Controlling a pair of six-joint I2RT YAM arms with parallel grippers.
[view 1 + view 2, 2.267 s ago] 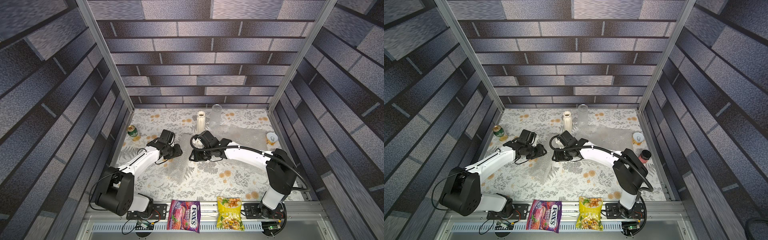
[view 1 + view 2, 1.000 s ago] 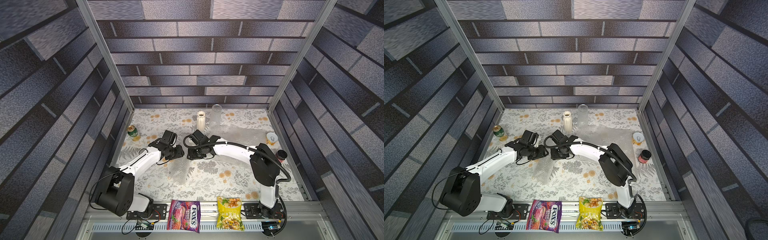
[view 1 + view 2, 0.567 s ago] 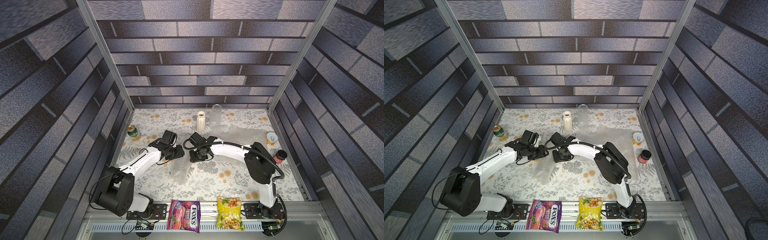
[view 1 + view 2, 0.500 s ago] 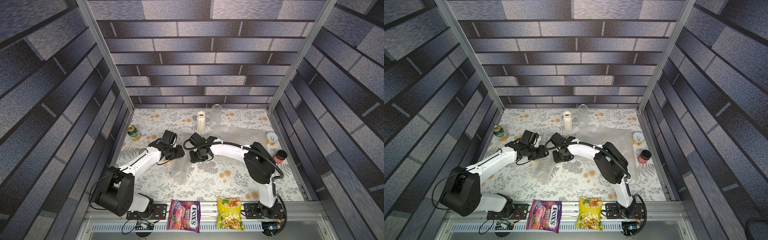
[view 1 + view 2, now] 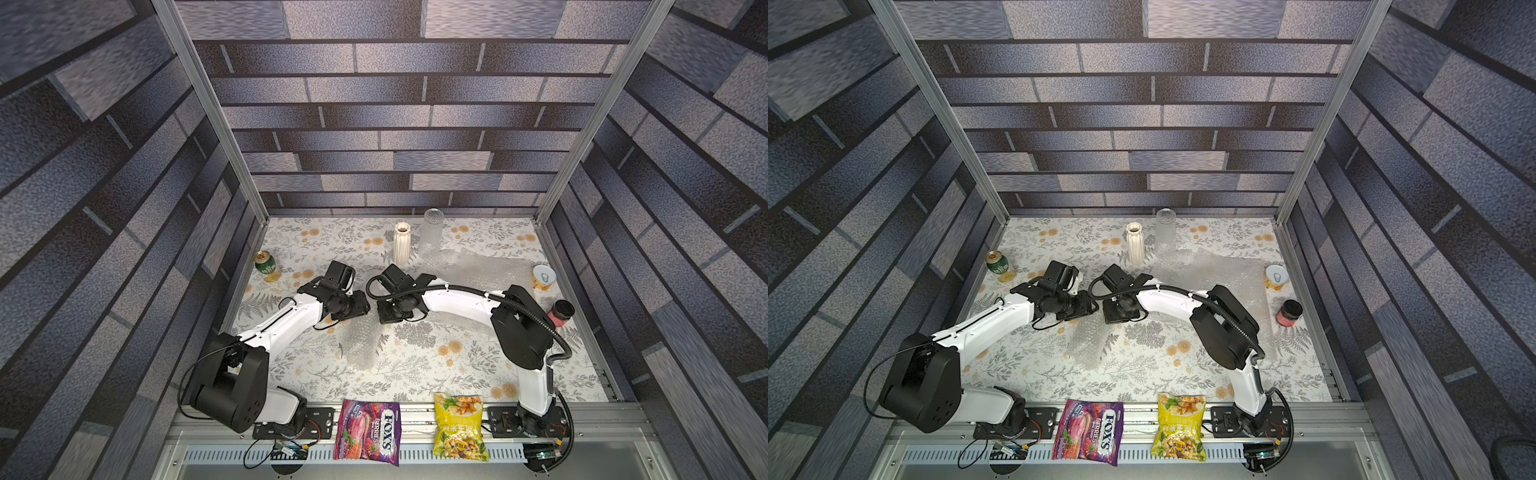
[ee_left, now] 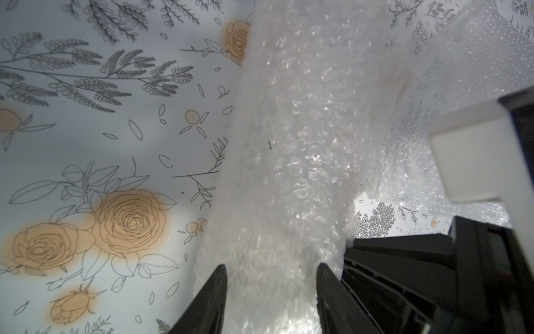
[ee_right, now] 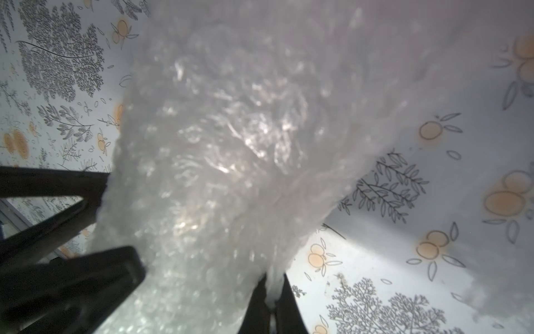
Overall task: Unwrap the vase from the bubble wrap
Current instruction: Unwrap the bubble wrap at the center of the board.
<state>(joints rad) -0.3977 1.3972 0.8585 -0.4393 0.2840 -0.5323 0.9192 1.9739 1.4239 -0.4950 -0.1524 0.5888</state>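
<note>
A whitish roll of bubble wrap point(image 5: 359, 340) point(image 5: 1090, 340) lies mid-table on the floral cloth. My left gripper point(image 5: 360, 312) point(image 6: 271, 289) holds the roll around its middle: its two black fingers point(image 6: 213, 297) press on either side of it. My right gripper point(image 5: 390, 319) point(image 7: 271, 295) is just to the right of it, and its jaws are shut tight on a thin loose edge of the wrap point(image 7: 231, 144). The vase is hidden; what the roll holds does not show.
At the back stand a white ribbed vessel point(image 5: 401, 245) and a tall clear glass point(image 5: 432, 235), with a loose bubble sheet point(image 5: 478, 270) beside them. A green can point(image 5: 264, 263) is far left. A yellow tin point(image 5: 543, 277) and red jar point(image 5: 561, 311) are right. Two snack bags point(image 5: 368, 430) lie in front.
My right arm came down by the roll's middle, and its jaws closed on the wrap's edge. The left arm has hardly moved and keeps its hold.
</note>
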